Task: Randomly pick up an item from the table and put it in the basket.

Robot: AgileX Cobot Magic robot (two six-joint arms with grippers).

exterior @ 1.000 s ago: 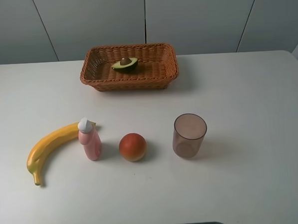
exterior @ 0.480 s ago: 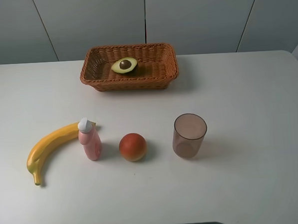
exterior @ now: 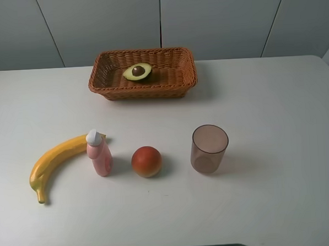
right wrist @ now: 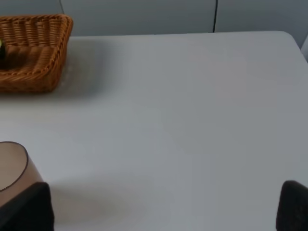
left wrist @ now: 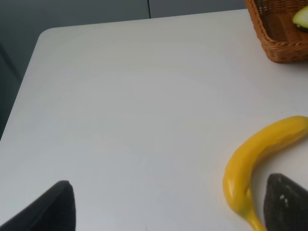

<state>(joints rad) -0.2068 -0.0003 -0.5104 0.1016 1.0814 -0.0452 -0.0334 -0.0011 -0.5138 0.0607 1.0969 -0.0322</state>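
The halved avocado lies cut face up, pit showing, inside the brown wicker basket at the back of the white table. A sliver of the avocado shows in the basket in the left wrist view. The basket also shows in the right wrist view. My left gripper is open and empty, low over the table near the banana. My right gripper is open and empty over the table's right side. Neither gripper shows in the exterior high view.
A yellow banana lies front left and also shows in the left wrist view. A pink bottle stands beside it, then a red-orange round fruit and a translucent brownish cup.
The avocado in the basket has tipped from lying on its side to cut face up. Nothing else has moved.
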